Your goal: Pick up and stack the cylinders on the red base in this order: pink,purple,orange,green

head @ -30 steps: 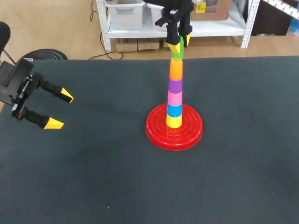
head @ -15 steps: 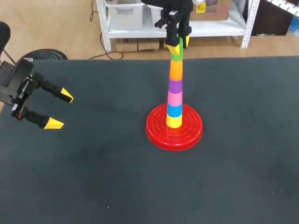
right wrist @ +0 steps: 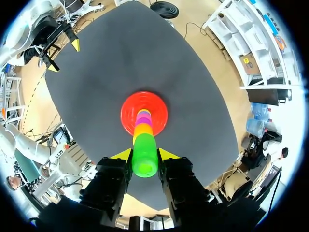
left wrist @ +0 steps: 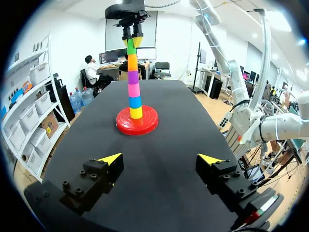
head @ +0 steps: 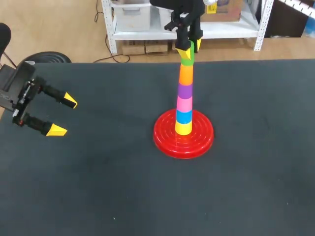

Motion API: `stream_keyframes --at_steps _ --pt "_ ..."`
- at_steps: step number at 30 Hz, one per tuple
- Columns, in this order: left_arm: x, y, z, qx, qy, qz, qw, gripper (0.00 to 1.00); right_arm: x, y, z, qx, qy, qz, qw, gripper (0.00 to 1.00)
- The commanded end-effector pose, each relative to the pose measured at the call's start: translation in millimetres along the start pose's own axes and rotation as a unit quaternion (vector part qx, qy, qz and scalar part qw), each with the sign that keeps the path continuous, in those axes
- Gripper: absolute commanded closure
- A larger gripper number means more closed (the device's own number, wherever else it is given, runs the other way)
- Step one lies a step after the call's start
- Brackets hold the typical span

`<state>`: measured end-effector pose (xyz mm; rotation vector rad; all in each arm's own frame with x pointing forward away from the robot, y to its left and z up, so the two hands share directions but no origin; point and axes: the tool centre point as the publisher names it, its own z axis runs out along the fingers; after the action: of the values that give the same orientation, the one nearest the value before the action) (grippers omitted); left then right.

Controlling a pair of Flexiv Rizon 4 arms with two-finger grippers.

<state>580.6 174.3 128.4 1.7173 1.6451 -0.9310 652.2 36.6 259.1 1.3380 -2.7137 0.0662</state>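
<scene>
At the same height as a second ago, the right claw (head: 191, 45) pinches the green cylinder (right wrist: 145, 154) from both sides atop the orange cylinder (head: 185, 73), above the red base (head: 162, 140). The stack order looks complete, so release seems to be all that remains. The left claw (head: 64, 116) gapes empty.

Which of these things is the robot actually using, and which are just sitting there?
In the job: red base, pink cylinder, purple cylinder, orange cylinder, green cylinder, right gripper.
Not in it: yellow cylinder, blue cylinder, left gripper.
</scene>
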Motion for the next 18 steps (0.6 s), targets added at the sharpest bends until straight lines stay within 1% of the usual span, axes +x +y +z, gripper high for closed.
stream_keyframes --at_steps 1,6,18 --pt "1.1 0.4 0.6 0.000 -0.001 0.001 1.000 0.00 4.6 3.3 -0.3 0.004 -0.008 -0.001 1.000 1.00" --pt "1.1 0.4 0.6 0.000 -0.001 0.001 1.000 0.00 4.2 5.5 -1.6 0.004 -0.009 -0.005 1.000 1.00" --pt "1.1 0.4 0.6 0.000 -0.001 0.001 1.000 0.00 4.0 4.3 7.2 -0.006 -0.001 -0.003 1.000 1.00"
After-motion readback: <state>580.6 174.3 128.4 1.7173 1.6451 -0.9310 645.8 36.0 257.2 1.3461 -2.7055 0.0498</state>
